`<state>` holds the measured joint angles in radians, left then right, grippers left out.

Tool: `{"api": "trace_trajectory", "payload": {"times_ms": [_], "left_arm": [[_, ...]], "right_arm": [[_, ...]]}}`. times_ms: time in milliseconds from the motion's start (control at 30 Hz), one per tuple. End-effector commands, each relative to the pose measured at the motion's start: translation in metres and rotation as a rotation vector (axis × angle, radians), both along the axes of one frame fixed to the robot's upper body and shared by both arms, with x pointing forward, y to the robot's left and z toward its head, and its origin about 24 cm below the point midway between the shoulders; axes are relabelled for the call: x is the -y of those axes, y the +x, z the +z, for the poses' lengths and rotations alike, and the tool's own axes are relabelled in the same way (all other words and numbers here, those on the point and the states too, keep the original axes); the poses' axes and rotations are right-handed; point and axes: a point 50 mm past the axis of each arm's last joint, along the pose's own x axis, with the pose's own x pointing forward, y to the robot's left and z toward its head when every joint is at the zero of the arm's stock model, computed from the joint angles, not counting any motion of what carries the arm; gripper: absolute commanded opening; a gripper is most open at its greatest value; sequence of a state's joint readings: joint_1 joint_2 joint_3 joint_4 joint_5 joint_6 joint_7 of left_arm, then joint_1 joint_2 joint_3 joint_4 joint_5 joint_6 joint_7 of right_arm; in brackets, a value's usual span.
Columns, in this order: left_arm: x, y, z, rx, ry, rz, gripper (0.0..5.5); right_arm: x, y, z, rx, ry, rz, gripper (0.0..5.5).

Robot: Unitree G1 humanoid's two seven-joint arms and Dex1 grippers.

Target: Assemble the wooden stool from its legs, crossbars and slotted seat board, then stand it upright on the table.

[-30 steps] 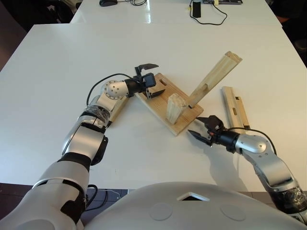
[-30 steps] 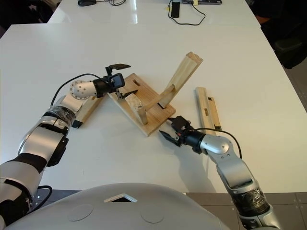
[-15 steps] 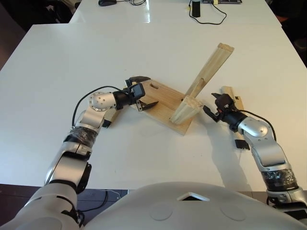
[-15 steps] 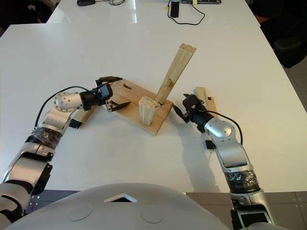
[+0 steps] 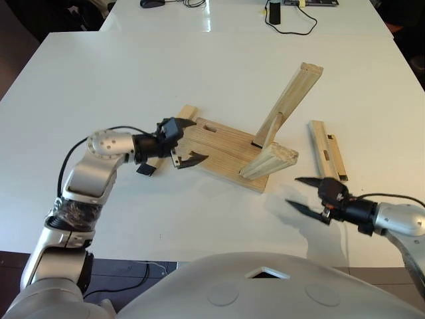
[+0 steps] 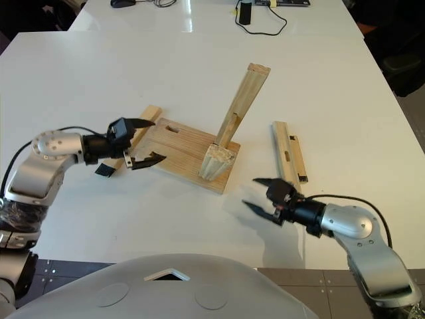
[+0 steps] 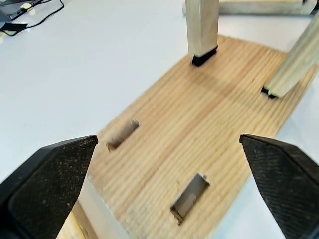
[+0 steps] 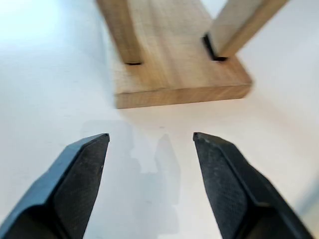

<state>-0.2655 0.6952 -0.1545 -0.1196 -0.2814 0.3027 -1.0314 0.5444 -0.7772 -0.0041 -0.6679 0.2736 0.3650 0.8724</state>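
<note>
seat board (image 5: 224, 151) lies flat mid-table, tall leg (image 5: 285, 106) and second leg (image 5: 269, 161) in its slots, both leaning (loosely seated, we reckon). risk: any nudge to the board levers them out. left gripper (image 5: 189, 141) gapes wide at the board's left end; right gripper (image 5: 294, 191) is only part open, near its right corner, not touching.

Your seat board (image 5: 224, 150) is pale wood with straight grain; the worktop (image 5: 99, 80) is white; left tool (image 5: 198, 139) and right tool (image 5: 292, 191) are black.
</note>
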Motion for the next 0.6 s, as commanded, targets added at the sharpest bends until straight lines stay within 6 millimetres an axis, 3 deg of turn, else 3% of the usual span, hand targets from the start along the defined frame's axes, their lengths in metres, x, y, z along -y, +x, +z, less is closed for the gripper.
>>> {"api": "trace_trajectory", "payload": {"times_ms": [33, 133, 300, 433, 600], "left_arm": [[0.022, 0.052, 0.032, 0.176, -0.018, 0.012, 5.28], [0.036, 0.082, 0.012, 0.263, 0.092, 0.017, 5.28], [0.053, 0.100, -0.043, 0.306, 0.261, 0.145, 5.28], [0.048, 0.092, -0.077, 0.310, 0.367, 0.192, 5.28], [0.041, 0.074, -0.103, 0.288, 0.479, 0.040, 5.28]], "right_arm": [[-0.028, -0.005, -0.010, -0.069, 0.090, 0.055, 3.12], [-0.046, -0.008, -0.019, -0.118, 0.136, 0.103, 3.12], [-0.058, 0.005, -0.036, -0.121, 0.153, 0.034, 3.12], [-0.067, 0.012, -0.047, -0.099, 0.139, 0.010, 3.12], [-0.071, 0.033, -0.057, -0.021, 0.112, -0.149, 3.12]]}}
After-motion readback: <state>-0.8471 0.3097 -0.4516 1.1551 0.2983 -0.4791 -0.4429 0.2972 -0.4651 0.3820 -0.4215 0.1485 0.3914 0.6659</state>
